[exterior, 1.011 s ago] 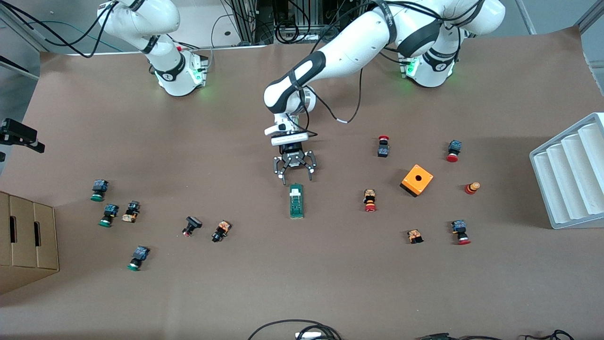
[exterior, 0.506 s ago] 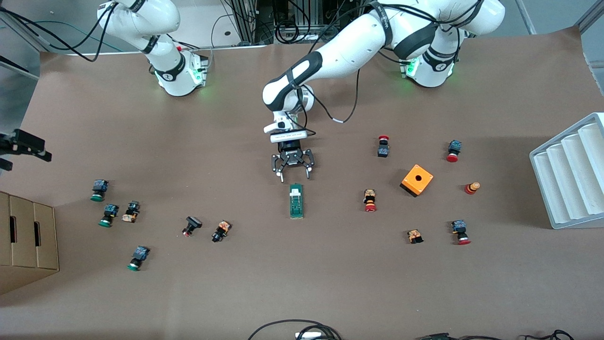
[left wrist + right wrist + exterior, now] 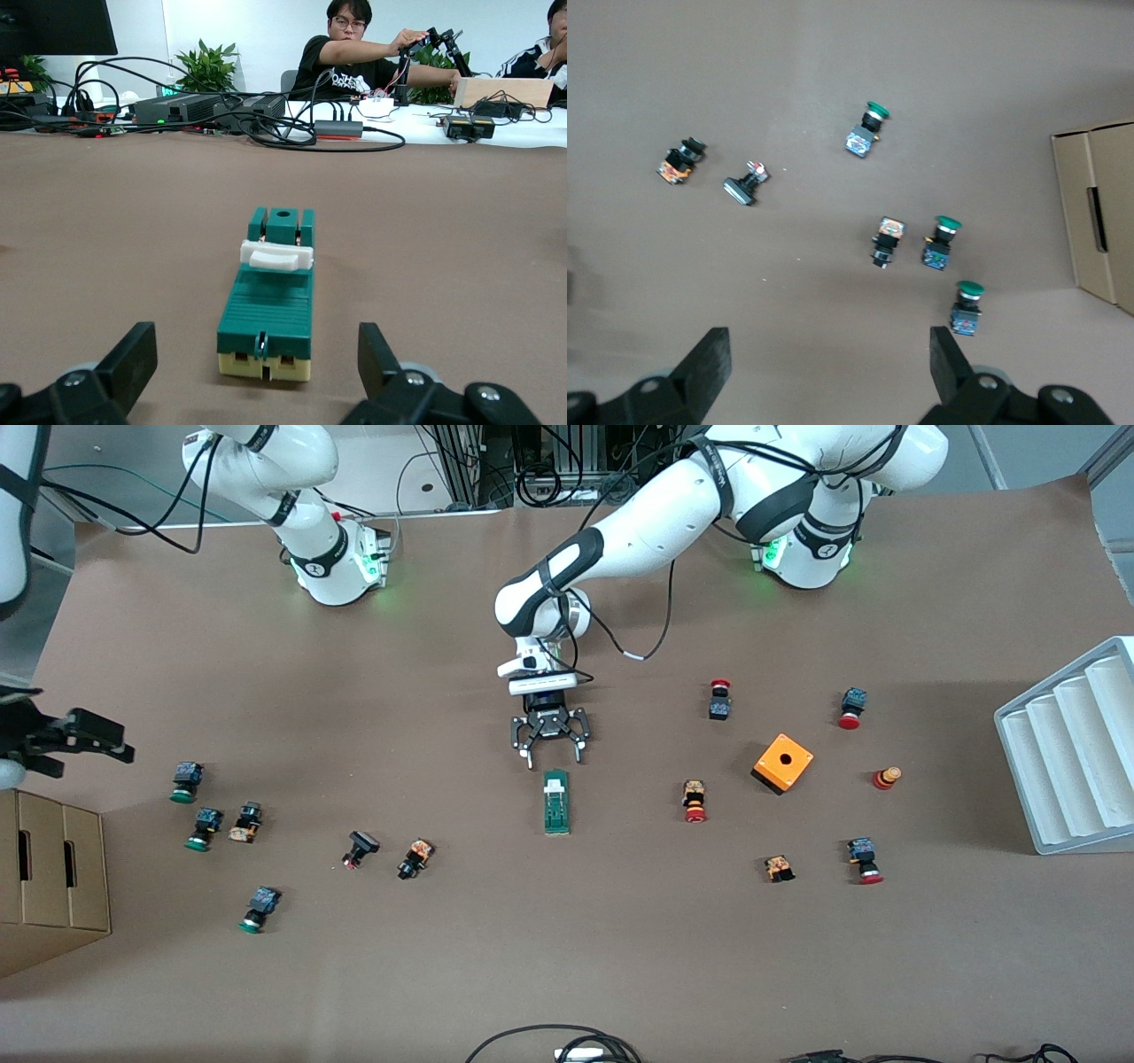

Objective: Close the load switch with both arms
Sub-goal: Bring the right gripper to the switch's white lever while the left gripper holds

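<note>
The load switch (image 3: 556, 802) is a narrow dark-green block with a white lever (image 3: 276, 257) on top, lying flat at the table's middle. My left gripper (image 3: 554, 758) hangs low just off one short end of it, open and touching nothing. In the left wrist view the load switch (image 3: 268, 305) shows its cream end toward the gap of the left gripper (image 3: 255, 354), ahead of the fingers (image 3: 133, 359). My right gripper (image 3: 111, 737) is up in the air at the right arm's end, open and empty. In its own view the right gripper (image 3: 830, 354) is high above green-capped buttons (image 3: 946, 232).
An orange cube (image 3: 783, 763) and red-capped buttons (image 3: 695, 801) lie toward the left arm's end, before a white ribbed rack (image 3: 1072, 753). Green-capped buttons (image 3: 204, 828), black ones (image 3: 360, 847) and a cardboard box (image 3: 49, 877) are at the right arm's end. Cables (image 3: 554, 1045) lie at the front edge.
The right gripper has come in from the view's edge toward the green-capped buttons. The left gripper has shifted only slightly and stays open beside the switch.
</note>
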